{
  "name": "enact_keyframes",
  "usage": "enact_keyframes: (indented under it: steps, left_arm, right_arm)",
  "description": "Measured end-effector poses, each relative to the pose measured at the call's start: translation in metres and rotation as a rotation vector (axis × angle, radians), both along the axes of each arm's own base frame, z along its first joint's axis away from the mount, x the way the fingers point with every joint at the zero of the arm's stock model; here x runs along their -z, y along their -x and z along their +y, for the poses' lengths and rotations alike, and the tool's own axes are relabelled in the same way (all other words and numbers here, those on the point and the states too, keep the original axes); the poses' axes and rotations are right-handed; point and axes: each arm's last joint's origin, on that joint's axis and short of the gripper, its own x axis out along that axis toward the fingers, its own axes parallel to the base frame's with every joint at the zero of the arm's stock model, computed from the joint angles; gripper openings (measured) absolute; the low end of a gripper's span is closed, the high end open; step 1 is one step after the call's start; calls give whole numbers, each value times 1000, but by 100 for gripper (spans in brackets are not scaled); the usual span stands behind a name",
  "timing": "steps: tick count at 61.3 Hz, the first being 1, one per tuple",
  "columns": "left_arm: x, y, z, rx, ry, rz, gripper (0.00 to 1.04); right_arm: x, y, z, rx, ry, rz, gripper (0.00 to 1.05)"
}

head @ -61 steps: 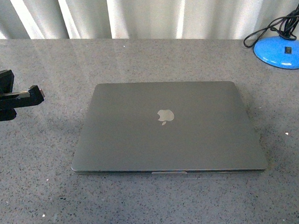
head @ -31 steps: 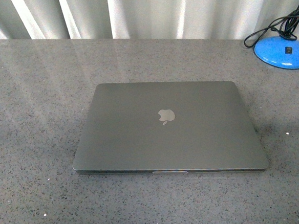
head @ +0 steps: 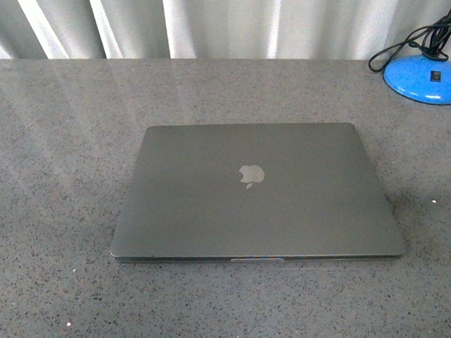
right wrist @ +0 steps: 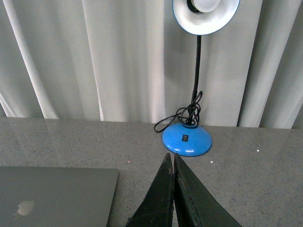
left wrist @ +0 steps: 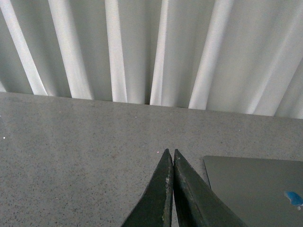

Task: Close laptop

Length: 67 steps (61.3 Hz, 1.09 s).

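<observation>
Front view: laptop (head: 253, 194) lies shut, lid down flat with apple logo (head: 250, 175) up, mid-table (head: 46, 150). Blue lamp (head: 425, 78) stands at far right corner by curtain (head: 223, 18). No arms in this view. Wrist views: left gripper (left wrist: 171, 153) clenched, tips together, holding nothing; right gripper (right wrist: 171, 157) likewise clenched and unloaded, facing the lamp.

The laptop (head: 254, 194) lies flat, lid down, in the middle of the table (head: 46, 150) — its front edge toward the robot. The lamp (head: 425, 78) stands at the far right, well apart from it, before the curtain (head: 223, 18) — behind everything.
</observation>
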Motion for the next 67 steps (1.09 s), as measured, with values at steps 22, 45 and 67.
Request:
enact_keyframes:
  steps: [22,45,67]
  left_arm:
    - [-3,12,0,0,0,-14,4]
    - [-3,22,0,0,0,-13,4]
    - [1,35,0,0,0,0,4]
  right_arm:
    - [-2,12,0,0,0,-8,1]
    - [-1,20,0,0,0,-9,1]
    - [1,33,0,1,-1,-5,1]
